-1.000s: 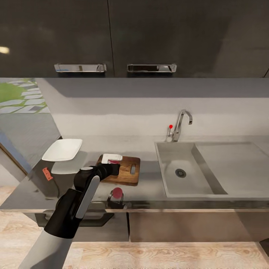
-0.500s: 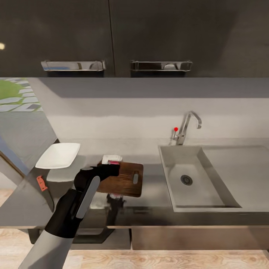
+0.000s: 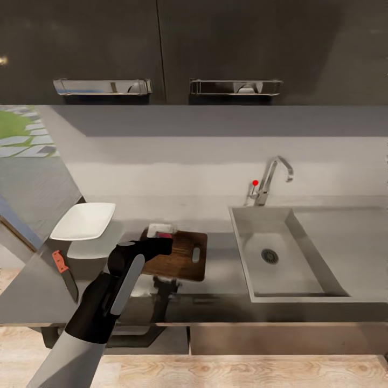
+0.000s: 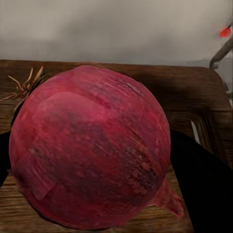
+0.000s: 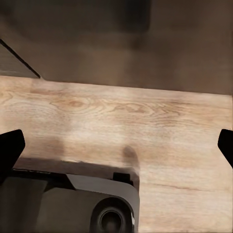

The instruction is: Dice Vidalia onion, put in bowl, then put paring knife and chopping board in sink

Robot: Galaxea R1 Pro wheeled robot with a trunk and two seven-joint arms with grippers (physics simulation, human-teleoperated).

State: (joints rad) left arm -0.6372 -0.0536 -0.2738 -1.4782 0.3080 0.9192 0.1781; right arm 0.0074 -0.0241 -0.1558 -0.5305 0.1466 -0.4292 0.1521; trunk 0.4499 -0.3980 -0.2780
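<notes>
My left gripper (image 3: pixel 162 241) is shut on the Vidalia onion (image 3: pixel 165 235), a pinkish-red ball, over the left end of the brown chopping board (image 3: pixel 186 258). In the left wrist view the onion (image 4: pixel 92 150) sits between dark fingers (image 4: pixel 204 179) with the board (image 4: pixel 184 92) just beneath; I cannot tell whether they touch. The white square bowl (image 3: pixel 83 221) stands on the grey countertop (image 3: pixel 221 280) left of the board. The paring knife (image 3: pixel 66 271) lies near the counter's left front edge. The sink (image 3: pixel 253 231) is to the right, holding nothing. My right gripper (image 5: pixel 116 145) hangs open over wooden floor.
A chrome tap (image 3: pixel 269 180) with a red knob (image 3: pixel 255 183) stands behind the sink, and a flat draining area (image 3: pixel 345 242) lies to its right. Dark wall cabinets (image 3: pixel 161 48) hang above the counter. The robot's base (image 5: pixel 97 204) appears below the right gripper.
The head view has shifted, with the knife still in sight at the left. My left gripper holds the onion over the board's left end as before.
</notes>
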